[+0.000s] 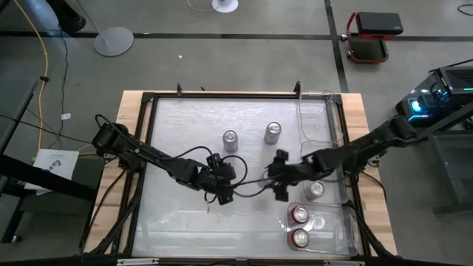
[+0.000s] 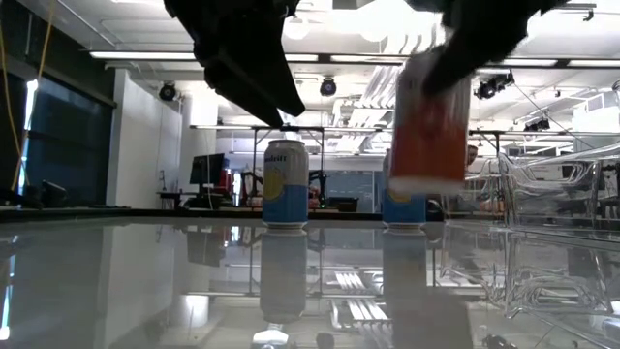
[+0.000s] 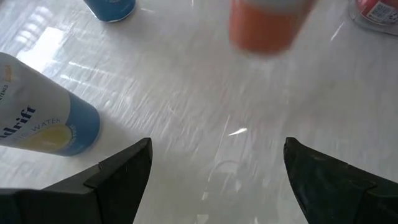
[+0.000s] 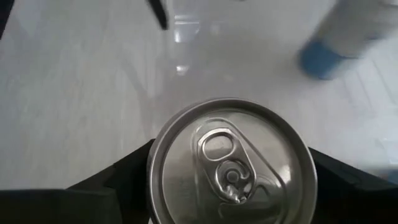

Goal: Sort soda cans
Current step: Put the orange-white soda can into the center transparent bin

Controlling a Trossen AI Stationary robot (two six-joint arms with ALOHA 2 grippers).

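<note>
Gripping an orange-red soda can (image 2: 429,121) above the bench (image 1: 185,125) near its middle, right hand (image 1: 280,177) clamping its sides. Hovering just beside, left hand (image 1: 222,185) gaping open, empty. Standing farther back, two blue-and-white cans (image 1: 230,140); sitting in clear bins (image 1: 325,236), three more.

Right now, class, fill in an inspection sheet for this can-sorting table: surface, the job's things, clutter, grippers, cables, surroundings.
Surface: glossy white table, wooden edges, dark frame.
Job's things: two blue-and-white cans standing mid-table; two red cans in the near clear bin; one can in the middle clear bin; an orange-red can held off the table.
Clutter: nothing seen.
Grippers: left gripper open, empty, mid-table; right gripper shut on the orange-red can.
Cables: black cables along the left arm.
Surroundings: red cart, round stand base, paper on the floor.
</note>
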